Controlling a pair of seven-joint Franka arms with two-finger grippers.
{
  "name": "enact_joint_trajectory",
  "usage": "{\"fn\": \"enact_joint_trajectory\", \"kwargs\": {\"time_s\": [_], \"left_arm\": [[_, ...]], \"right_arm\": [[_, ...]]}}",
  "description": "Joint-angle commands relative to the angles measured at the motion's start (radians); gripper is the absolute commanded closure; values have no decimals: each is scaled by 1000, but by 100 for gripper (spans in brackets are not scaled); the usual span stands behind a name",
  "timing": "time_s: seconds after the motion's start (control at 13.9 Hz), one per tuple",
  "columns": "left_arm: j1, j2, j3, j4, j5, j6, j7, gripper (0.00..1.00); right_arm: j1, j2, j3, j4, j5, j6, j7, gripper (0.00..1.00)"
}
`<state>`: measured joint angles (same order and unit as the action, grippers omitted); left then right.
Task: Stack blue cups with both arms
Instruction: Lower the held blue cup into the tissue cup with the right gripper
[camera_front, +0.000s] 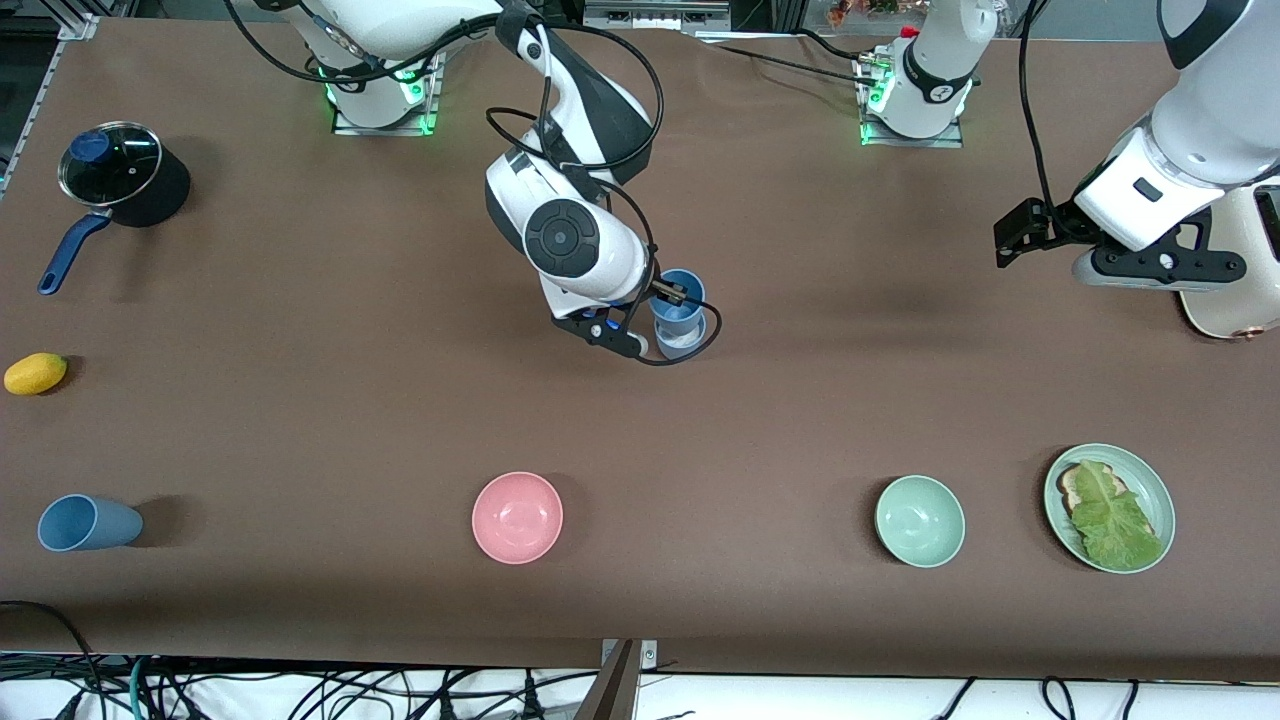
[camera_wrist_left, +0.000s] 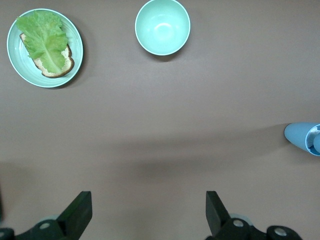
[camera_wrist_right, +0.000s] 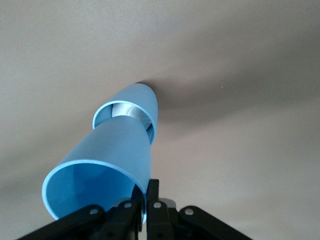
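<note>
A brown tabletop (camera_front: 300, 420) seen from above, with two white robot arms based along its top edge. The right gripper (camera_wrist_right: 145, 200) sits near the middle of the tabletop, its fingers clamped on the rim of a bright blue cup (camera_wrist_right: 105, 170) whose base is lowered into the mouth of a second blue cup (camera_wrist_right: 137, 102) standing on the table; a white patch shows inside the lower cup. In the front view the right arm's wrist hides most of the gripper and part of both cups, so only their rims and one side are visible. The left gripper (camera_wrist_left: 147, 215) hangs over bare table toward the left arm's end, its fingers spread wide and holding nothing; only its two fingertips enter the left wrist view, and the arm itself is cut off by the frame edge in the front view. A third blue cup (camera_front: 88, 523) lies on its side near the front corner at the right arm's end. Along the front edge are a pink bowl (camera_front: 517, 517), a pale green bowl (camera_front: 920, 521), and a green plate (camera_front: 1160, 500) with bread under a lettuce leaf (camera_front: 1115, 520); the bread is mostly covered. At the right arm's end sit a yellow lemon-like fruit (camera_front: 35, 373) and a dark lidded saucepan (camera_front: 120, 180) with a blue handle. No writing or labels can be read anywhere
</note>
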<state>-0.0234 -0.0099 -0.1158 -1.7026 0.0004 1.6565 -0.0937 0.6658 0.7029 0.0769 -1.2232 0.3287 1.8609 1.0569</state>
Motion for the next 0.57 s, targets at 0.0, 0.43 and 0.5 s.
{"fn": "enact_joint_trajectory", "kwargs": {"time_s": [0.0,0.43,0.5], "left_arm": [[-4,1,10,17,-17,-20,22,0],[-4,1,10,17,-17,-24,22,0],[-4,1,10,17,-17,-26,22,0]], "right_arm": [[-5,-6,-2,10,15,7,-14,100],[-5,-6,-3,7,3,60,-70,100],[-5,-6,-5,7,1,58,-93,100]]}}
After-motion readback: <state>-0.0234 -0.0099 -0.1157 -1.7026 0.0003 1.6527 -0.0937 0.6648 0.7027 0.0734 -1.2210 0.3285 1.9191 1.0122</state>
